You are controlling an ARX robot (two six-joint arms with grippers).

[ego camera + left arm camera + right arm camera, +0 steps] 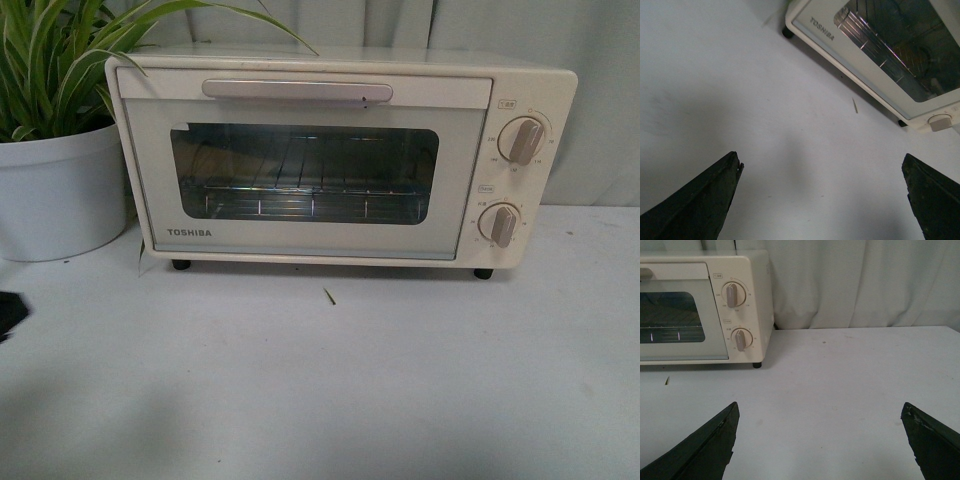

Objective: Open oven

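The cream-white TOSHIBA oven [340, 160] stands at the back of the table with its glass door shut. A long pale bar handle [297, 90] runs along the door's top, and two beige knobs [522, 140] sit on its right side. A wire rack shows through the window. In the left wrist view the oven [875, 50] lies well ahead of my left gripper [822, 165], which is open over bare table. My right gripper [820, 410] is open too, with the oven [705, 310] far off to one side. Only the tip of my left gripper shows in the front view.
A green plant in a white pot [60, 190] stands just left of the oven. A small sliver [329, 296] lies on the white table [330, 390] in front of the oven. Grey curtains hang behind. The dark [10, 312] tip of my left gripper shows at the left edge.
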